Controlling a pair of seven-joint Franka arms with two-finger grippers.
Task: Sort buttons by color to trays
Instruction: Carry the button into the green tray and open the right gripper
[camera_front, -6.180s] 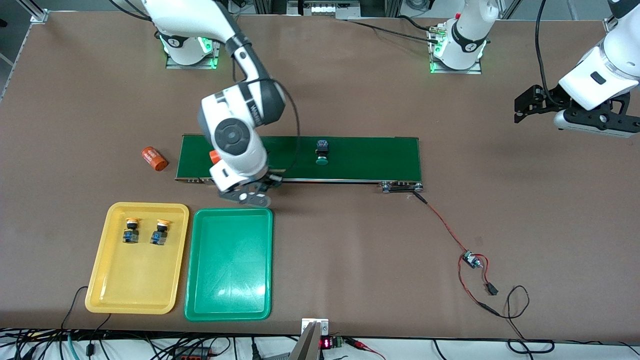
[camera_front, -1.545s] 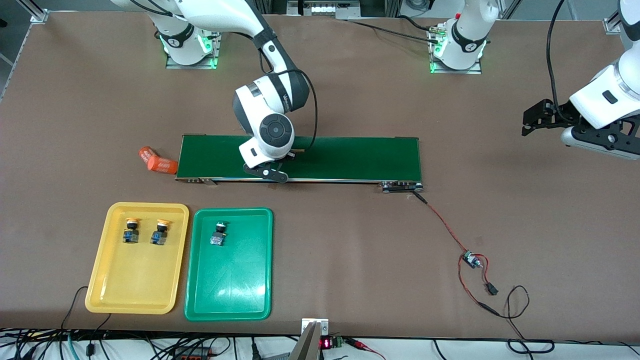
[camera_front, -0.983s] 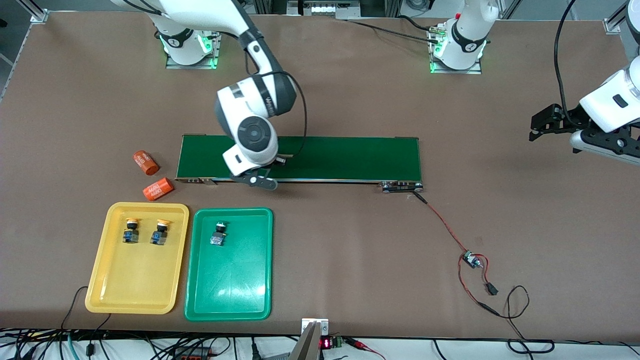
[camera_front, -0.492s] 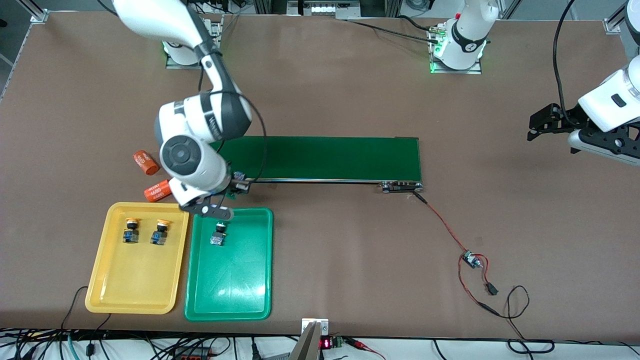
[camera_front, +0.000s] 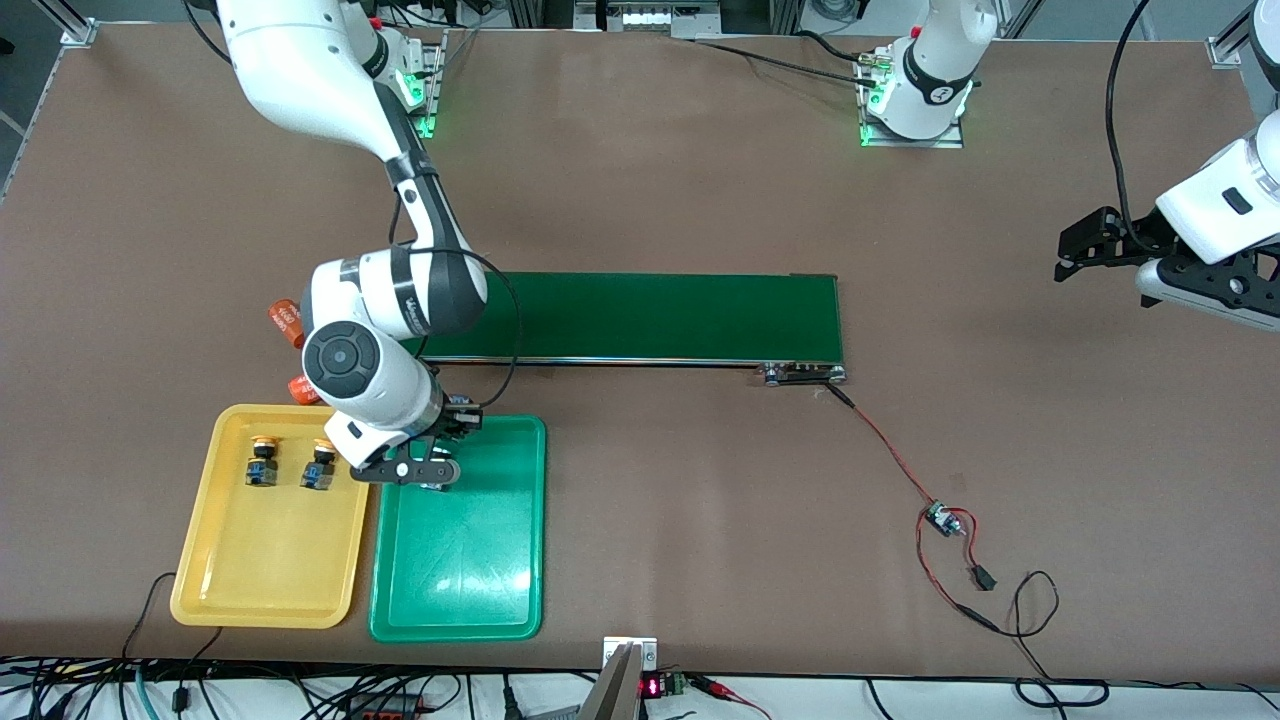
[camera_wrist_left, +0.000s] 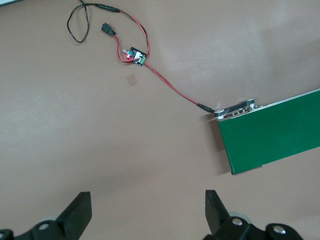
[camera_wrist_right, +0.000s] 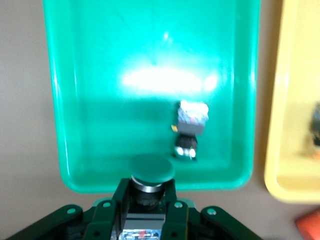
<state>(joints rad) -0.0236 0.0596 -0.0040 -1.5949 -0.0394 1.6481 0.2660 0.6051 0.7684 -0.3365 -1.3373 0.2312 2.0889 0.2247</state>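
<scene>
Carrying a green-capped button (camera_wrist_right: 150, 172), the right gripper (camera_front: 425, 462) is now hanging over the edge of the green tray (camera_front: 470, 590) that faces the belt, having come off the conveyor belt (camera_front: 650, 316) where it was working a second and a half ago; its fingers are clenching the button's body, the round green cap pointing out ahead of them in the right wrist view; starting at the right arm's end of the table, two orange cylinders (camera_front: 284, 322) are peeking out beside the right arm's wrist, just beside the belt's end; nearer the front camera, the yellow tray (camera_front: 262, 580) is lying with two yellow-capped buttons (camera_front: 262, 460) side by side in the part nearest the belt; the green tray is sitting just beside it, toward the left arm's end, and one more green-capped button (camera_wrist_right: 190, 129) is lying inside it, seen whole only in the right wrist view, close under the gripper; the belt is stretching along the middle of the table, and a red wire (camera_front: 885, 450) is running from its end to a small circuit board (camera_front: 940, 519); the left gripper (camera_front: 1075, 255) is waiting over bare table at the left arm's end, its fingers (camera_wrist_left: 80, 212) standing wide apart and holding nothing.
</scene>
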